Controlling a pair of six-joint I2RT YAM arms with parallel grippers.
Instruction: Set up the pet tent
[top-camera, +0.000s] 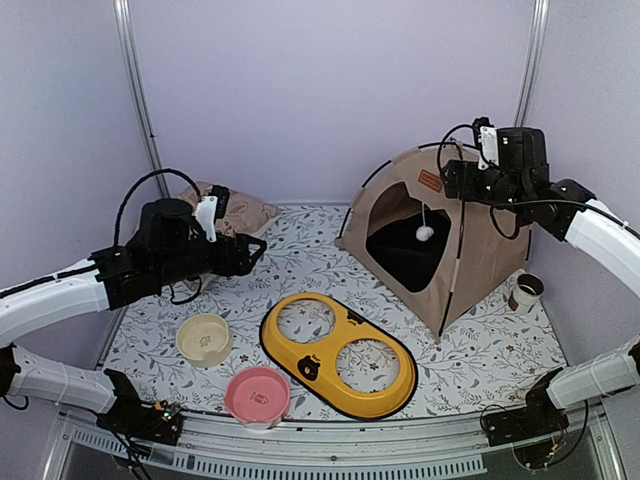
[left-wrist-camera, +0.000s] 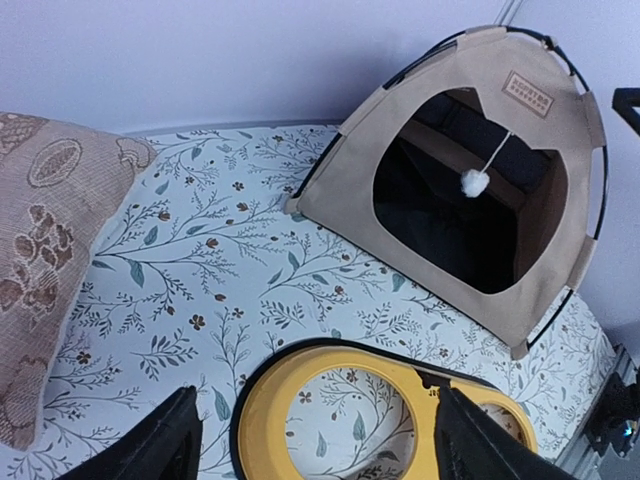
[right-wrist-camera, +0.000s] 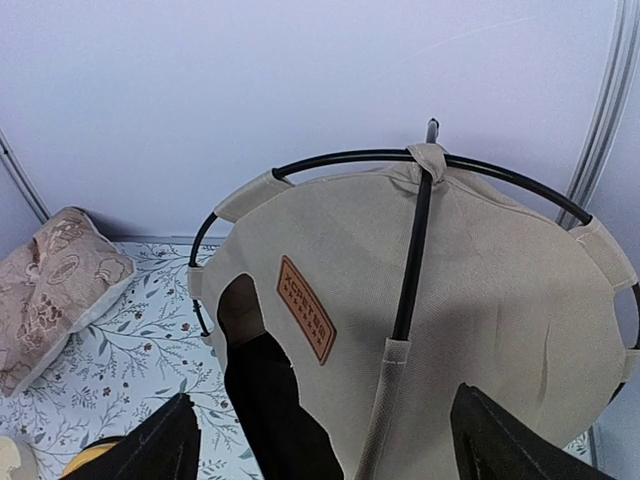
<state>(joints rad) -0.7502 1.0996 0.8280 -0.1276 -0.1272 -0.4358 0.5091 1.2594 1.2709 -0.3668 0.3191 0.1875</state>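
Note:
The beige pet tent stands upright at the back right of the floral mat, its black poles arched over it, its doorway facing front-left with a white pom-pom hanging in it. It also shows in the left wrist view and the right wrist view, with its brown label. My right gripper is open and empty in front of the tent's upper part. My left gripper is open and empty over the mat at the left, above the yellow feeder's end.
A tan floral pillow lies at the back left. A yellow double-ring feeder, a cream bowl and a pink bowl sit at the front. A brown-and-white cup stands right of the tent.

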